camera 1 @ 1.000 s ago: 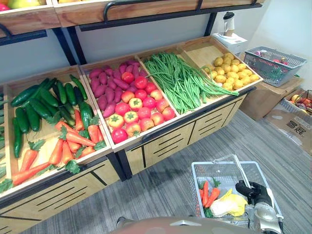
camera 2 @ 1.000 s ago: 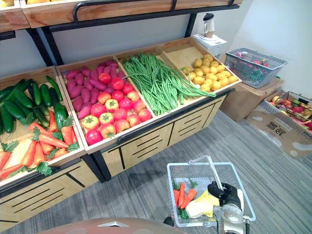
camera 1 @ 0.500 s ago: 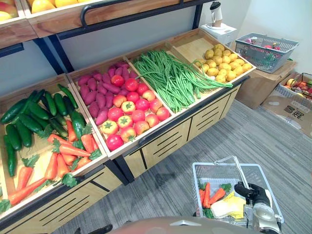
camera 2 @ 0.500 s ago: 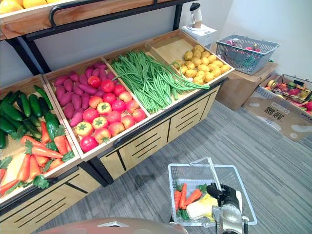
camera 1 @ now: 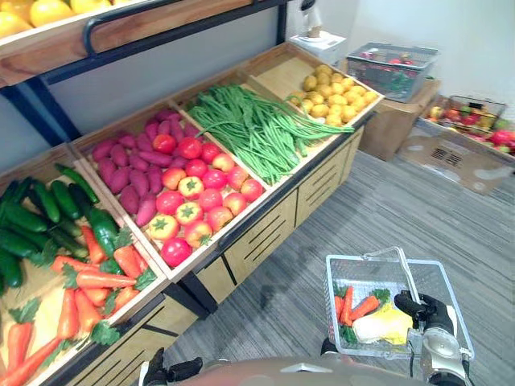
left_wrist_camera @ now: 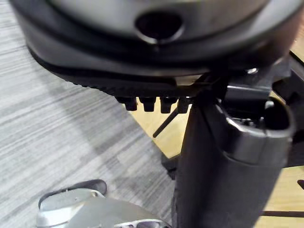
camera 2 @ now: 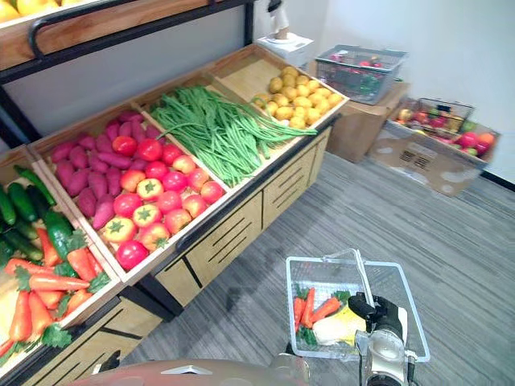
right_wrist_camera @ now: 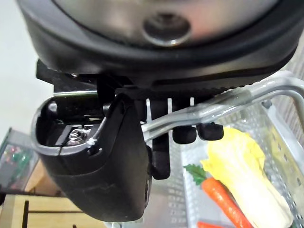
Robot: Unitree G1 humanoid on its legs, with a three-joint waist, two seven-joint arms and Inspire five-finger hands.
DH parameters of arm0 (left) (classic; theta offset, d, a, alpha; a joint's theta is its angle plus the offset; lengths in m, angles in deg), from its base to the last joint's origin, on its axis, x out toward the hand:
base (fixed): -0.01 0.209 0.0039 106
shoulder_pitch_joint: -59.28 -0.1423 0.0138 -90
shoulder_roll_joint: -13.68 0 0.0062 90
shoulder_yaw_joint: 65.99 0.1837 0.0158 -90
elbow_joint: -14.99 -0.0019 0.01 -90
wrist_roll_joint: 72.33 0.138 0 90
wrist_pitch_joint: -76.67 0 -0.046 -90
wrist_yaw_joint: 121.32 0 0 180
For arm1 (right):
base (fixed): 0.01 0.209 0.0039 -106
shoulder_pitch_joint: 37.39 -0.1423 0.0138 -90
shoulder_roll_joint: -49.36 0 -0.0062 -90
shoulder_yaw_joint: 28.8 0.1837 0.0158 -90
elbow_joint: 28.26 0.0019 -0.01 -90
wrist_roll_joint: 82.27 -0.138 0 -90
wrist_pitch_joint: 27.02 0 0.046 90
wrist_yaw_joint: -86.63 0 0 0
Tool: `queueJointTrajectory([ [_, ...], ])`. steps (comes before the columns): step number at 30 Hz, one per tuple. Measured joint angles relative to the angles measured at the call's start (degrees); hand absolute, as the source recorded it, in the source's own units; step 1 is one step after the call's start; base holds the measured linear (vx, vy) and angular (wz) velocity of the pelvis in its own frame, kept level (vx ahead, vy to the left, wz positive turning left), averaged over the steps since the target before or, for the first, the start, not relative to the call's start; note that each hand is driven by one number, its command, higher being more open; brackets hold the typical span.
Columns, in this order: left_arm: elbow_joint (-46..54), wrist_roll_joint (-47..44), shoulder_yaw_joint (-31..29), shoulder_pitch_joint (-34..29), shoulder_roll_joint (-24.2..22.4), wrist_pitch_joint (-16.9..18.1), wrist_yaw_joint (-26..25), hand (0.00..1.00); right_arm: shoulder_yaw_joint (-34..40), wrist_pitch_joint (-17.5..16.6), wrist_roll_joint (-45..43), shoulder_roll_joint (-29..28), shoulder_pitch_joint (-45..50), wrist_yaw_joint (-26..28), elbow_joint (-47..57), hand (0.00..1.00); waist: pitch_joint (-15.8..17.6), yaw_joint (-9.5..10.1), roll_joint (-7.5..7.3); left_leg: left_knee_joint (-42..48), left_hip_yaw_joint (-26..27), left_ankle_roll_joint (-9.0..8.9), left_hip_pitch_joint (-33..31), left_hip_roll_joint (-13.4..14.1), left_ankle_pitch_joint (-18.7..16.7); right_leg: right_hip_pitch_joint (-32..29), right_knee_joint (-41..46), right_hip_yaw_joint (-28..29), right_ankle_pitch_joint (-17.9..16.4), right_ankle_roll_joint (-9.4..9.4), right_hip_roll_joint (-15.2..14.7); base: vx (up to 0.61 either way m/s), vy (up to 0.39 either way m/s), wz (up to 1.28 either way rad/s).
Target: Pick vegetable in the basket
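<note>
Plenty of produce on the long wooden display stand (camera 1: 265,221) that runs from near left to far right: cucumbers (camera 1: 40,225) and bin carrots (camera 1: 88,281) nearest, then purple sweet potatoes (camera 1: 121,165) with tomatoes (camera 1: 197,201), a heap of green beans (camera 1: 249,125), and small yellow round ones (camera 1: 334,88) at the far end. Above it is a shelf (camera 1: 145,20) with yellow fruit. The floor (camera 1: 451,209) is grey wood-grain planks and the far wall (camera 1: 467,40) is plain white. Far right, a grey crate (camera 1: 394,68) sits on a cardboard box (camera 1: 394,121). Near right, the right hand (camera 1: 426,310) has its fingers curled round the handle (right_wrist_camera: 223,102) of a wire basket (camera 1: 354,258). The vegetables are inside the basket: a couple of carrots (camera 1: 364,308) on the left and a pale cabbage (camera 1: 385,324) just beside them. The left hand (camera 1: 165,372) hangs low at the near left by the stand, and its fingers are spread open.
</note>
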Motion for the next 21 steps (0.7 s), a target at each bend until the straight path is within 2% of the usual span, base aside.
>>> queueJointTrajectory([
  [2,1.91,1.15,-0.15,0.42,2.2,0.07,-0.26,1.0,-0.02,0.25,0.01,-1.34,-0.04,-0.68,2.57,0.0,1.1,-0.44,-1.92,5.12,2.7,1.01,-2.61,0.21,-2.69,-2.25,-1.2,2.71,2.14,-0.06,0.23,-0.21,0.102,-0.76],
  [3,2.06,1.41,-0.28,1.4,3.81,-0.05,-0.19,1.0,-0.32,0.32,-0.03,-1.95,-0.69,-1.01,3.08,0.0,2.04,-0.74,-3.63,6.86,3.51,3.33,-3.82,-0.82,-3.59,-2.84,-3.98,3.71,2.82,-3.73,-0.01,-0.23,0.089,-0.68],
  [4,1.84,1.82,-0.3,1.68,4.19,-0.16,-0.16,1.0,-0.42,0.71,-0.02,-2.04,-1.31,-1.05,3.08,0.0,2.37,-0.59,-3.52,6.24,3.83,4.23,-4.05,-0.79,-3.56,-2.35,-6.21,1.02,-0.15,-7.46,-0.03,-0.22,0.089,-1.09],
  [5,1.57,3.19,-0.65,1.94,3.57,-0.17,-0.22,1.0,-0.42,1.36,-0.03,-2.23,-3.07,-1.12,3.09,0.0,2.72,0.04,-0.88,3.08,7.34,4.92,-3.17,1.48,-1.46,-3.47,-2.53,-8.79,-4.25,-11.55,0.0,-0.16,0.098,-1.05],
  [6,1.78,3.35,-0.7,2.03,3.12,-0.12,-0.19,1.0,-0.8,1.46,0.0,-2.24,-3.76,-1.25,3.14,0.0,3.27,-0.23,-0.28,2.03,8.64,4.34,-3.0,2.42,-0.09,-5.3,11.91,-14.66,-5.22,-11.68,-2.11,-0.04,0.098,-0.96],
  [7,1.84,3.33,-0.81,2.03,3.41,-0.16,-0.2,1.0,-0.83,1.58,0.01,-2.26,-3.72,-1.34,3.11,0.0,3.51,-0.09,-0.5,1.62,9.52,4.41,-2.41,2.29,0.14,-4.8,18.29,-16.92,-7.03,-11.81,-3.31,0.0,0.11,-0.67],
  [8,1.68,3.33,-0.65,1.37,3.99,-0.52,-0.2,1.0,-1.57,2.18,0.06,-2.28,-3.75,-1.46,2.83,0.0,3.45,0.09,-1.48,1.31,11.39,4.77,-2.1,1.43,0.4,-2.0,24.73,-20.25,-11.51,-9.45,-5.84,0.03,0.068,-0.59],
  [9,1.69,3.3,-0.88,1.33,4.05,-0.83,-0.2,1.0,-1.99,2.21,0.09,-2.25,-3.81,-1.46,2.85,0.0,3.16,0.32,-2.42,1.45,12.63,4.81,-2.1,1.38,0.37,-1.12,25.59,-20.94,-12.82,-9.34,-6.3,0.02,0.034,-0.85],
  [10,1.57,3.34,-1.34,1.3,4.42,-1.44,-0.11,1.0,-3.37,2.17,0.13,-2.28,-3.93,-1.28,2.86,0.0,3.28,0.89,-2.57,1.9,14.6,4.83,-2.08,1.2,0.38,-0.49,24.36,-21.91,-13.01,-8.73,-6.36,0.02,0.01,-0.84],
  [11,1.34,3.37,-1.91,1.29,4.32,-1.61,0.01,1.0,-4.08,2.05,0.15,-2.24,-4.23,-1.02,2.93,0.0,3.16,1.08,-2.9,2.31,15.95,4.86,-1.95,1.34,0.41,-0.48,21.86,-22.37,-12.5,-8.21,-5.09,0.02,-0.01,-1.04],
  [13,0.37,3.53,-2.14,1.25,3.49,-2.04,-0.03,1.0,-4.62,1.93,0.14,-1.97,-4.29,-0.9,2.97,0.0,2.43,1.35,-1.3,1.42,18.16,4.93,-1.34,1.48,0.77,3.14,10.81,-23.03,-10.38,-4.78,-2.12,0.01,-0.037,-0.85],
  [16,0.3,4.16,-1.71,1.79,2.51,-2.02,-0.06,1.0,-4.54,1.94,0.08,-1.25,-4.19,-0.9,2.97,0.0,2.04,0.64,-0.24,1.31,19.4,4.78,-2.01,1.13,1.2,4.19,4.53,-23.17,-8.92,-2.55,-0.66,-0.02,-0.062,-0.29],
  [17,0.21,5.16,-1.45,1.79,2.44,-2.04,-0.13,1.0,-4.55,1.97,0.08,-1.26,-3.91,-0.9,2.96,0.0,1.92,0.03,-0.05,1.21,19.38,4.8,-2.2,1.14,1.76,4.49,3.4,-23.21,-8.48,-2.44,-0.32,-0.04,-0.084,-0.05],
  [21,0.15,5.53,0.18,2.13,2.41,-2.25,-0.47,1.0,-4.54,1.96,0.11,-1.05,-1.11,-0.8,2.98,0.0,1.61,-0.2,0.44,0.35,19.08,4.05,-1.73,1.53,4.2,5.83,0.38,-23.27,-7.49,-3.15,1.21,-0.05,-0.085,-0.03],
])
